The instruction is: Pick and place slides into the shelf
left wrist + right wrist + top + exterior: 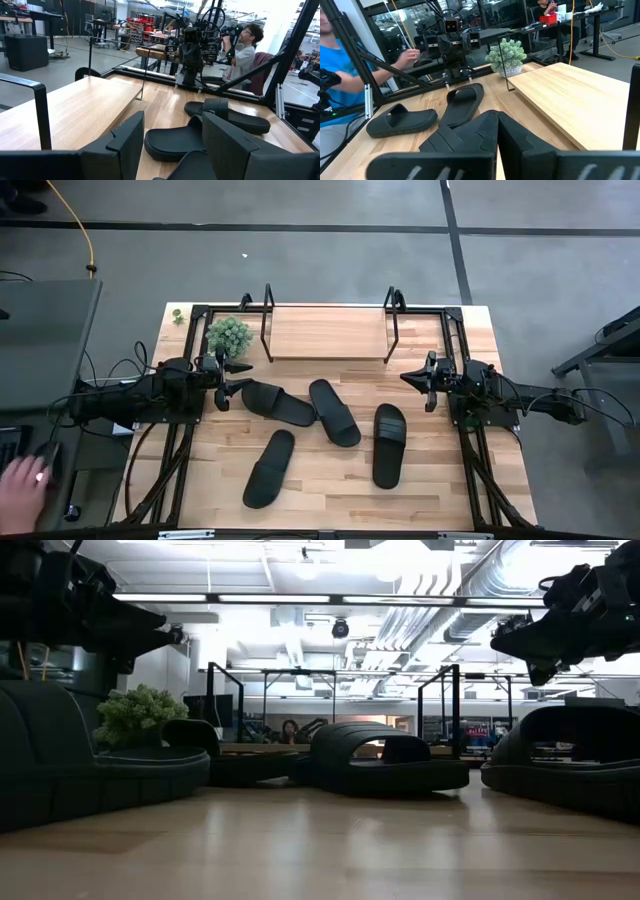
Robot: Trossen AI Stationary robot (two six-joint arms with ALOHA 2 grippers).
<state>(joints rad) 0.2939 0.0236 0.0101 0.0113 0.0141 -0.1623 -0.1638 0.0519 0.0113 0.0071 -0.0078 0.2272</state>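
Observation:
Several black slides lie sole-down on the wooden table in front of the shelf (328, 332): one (278, 402) just by my left gripper, one (334, 412) beside it, one (270, 468) nearer the front edge, one (389, 444) toward the right. The shelf's light board stands at the far edge between black wire end frames. My left gripper (246, 376) hangs open above the table's left side, level, its fingers pointing toward the nearest slide (175, 142) without touching it. My right gripper (404, 377) hangs shut at the right, clear of everything.
A small green plant (228, 335) stands at the shelf's left end. A person's hand (25, 480) shows off the table at the left, and people sit beyond both sides (245, 50) (340, 75). Bare wood lies along the front edge.

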